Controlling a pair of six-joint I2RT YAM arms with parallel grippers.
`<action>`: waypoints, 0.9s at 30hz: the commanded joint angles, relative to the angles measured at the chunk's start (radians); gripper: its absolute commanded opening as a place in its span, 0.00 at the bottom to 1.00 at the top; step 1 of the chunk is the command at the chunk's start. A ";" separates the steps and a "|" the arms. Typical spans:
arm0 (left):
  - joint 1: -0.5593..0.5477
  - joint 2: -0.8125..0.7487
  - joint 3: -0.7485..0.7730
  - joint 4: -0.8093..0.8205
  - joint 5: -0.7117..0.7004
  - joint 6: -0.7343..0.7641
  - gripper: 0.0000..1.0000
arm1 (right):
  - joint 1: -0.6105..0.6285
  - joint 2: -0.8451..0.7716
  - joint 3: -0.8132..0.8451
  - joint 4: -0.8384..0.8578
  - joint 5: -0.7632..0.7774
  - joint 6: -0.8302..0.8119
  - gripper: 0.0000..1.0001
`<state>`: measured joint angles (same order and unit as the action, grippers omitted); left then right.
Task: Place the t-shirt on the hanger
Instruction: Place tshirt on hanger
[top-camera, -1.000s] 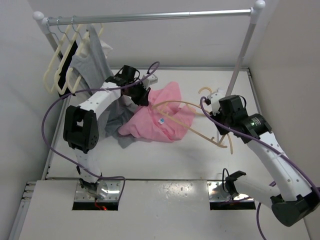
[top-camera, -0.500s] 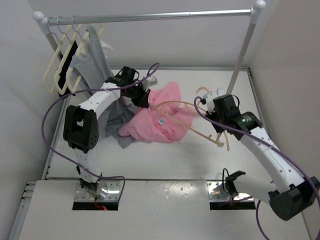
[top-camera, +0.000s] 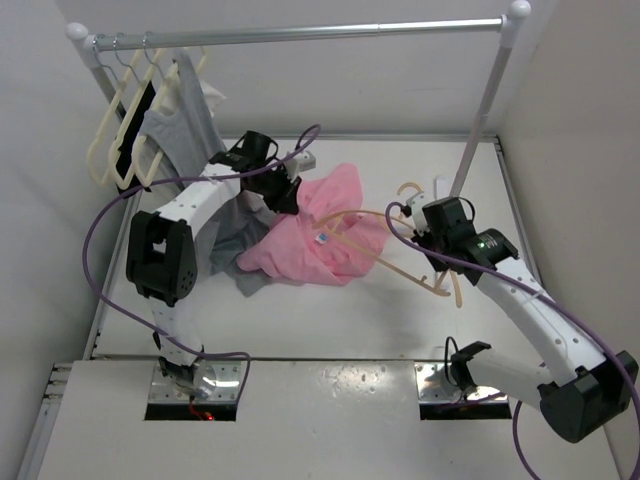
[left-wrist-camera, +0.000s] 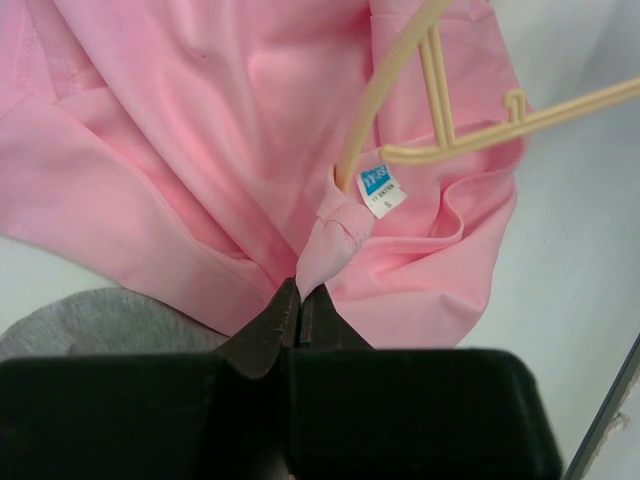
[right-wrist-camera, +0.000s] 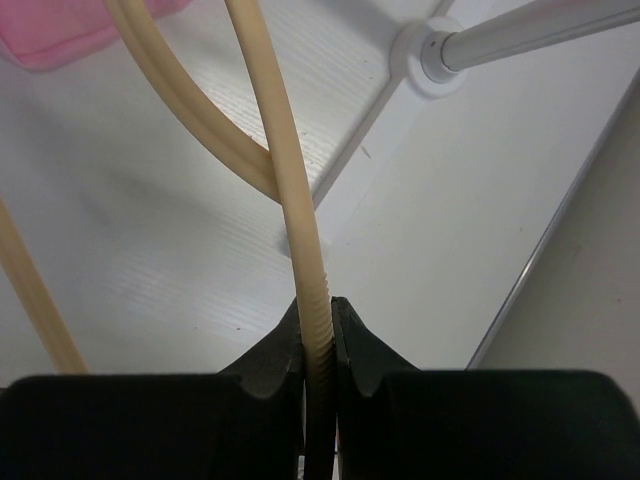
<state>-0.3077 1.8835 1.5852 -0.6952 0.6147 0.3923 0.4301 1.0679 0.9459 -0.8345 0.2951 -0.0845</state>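
The pink t-shirt (top-camera: 320, 225) lies crumpled on the table's middle, its blue label (left-wrist-camera: 377, 189) showing inside the neck. My left gripper (top-camera: 285, 195) is shut on a pinch of the neck fabric (left-wrist-camera: 330, 245) at the shirt's left edge. The peach-beige hanger (top-camera: 400, 262) is held by my right gripper (top-camera: 432, 232), which is shut on its ribbed bar (right-wrist-camera: 312, 300). One hanger arm (left-wrist-camera: 375, 95) enters the neck opening by the label; the hook (top-camera: 408, 188) points to the back.
A clothes rail (top-camera: 300, 35) spans the back, its right post (top-camera: 480, 110) standing close behind my right gripper. Cream hangers (top-camera: 125, 130) and a gray garment (top-camera: 185, 130) hang at the rail's left; gray cloth (top-camera: 235, 245) lies under the shirt's left side.
My right gripper has moved down with the hanger. The left gripper has held its place on the fabric.
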 joint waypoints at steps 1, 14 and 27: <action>0.012 -0.066 0.032 -0.009 0.013 0.053 0.00 | 0.006 -0.014 0.019 0.040 0.073 -0.003 0.00; 0.001 0.014 0.139 -0.009 0.023 -0.029 0.00 | 0.065 0.009 0.031 0.071 0.029 0.006 0.00; 0.001 -0.038 0.170 -0.049 0.173 0.089 0.00 | 0.093 -0.060 0.011 0.149 -0.022 -0.003 0.00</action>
<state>-0.3080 1.8915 1.7256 -0.7246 0.6632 0.4175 0.5095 0.9958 0.9463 -0.7761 0.2878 -0.0864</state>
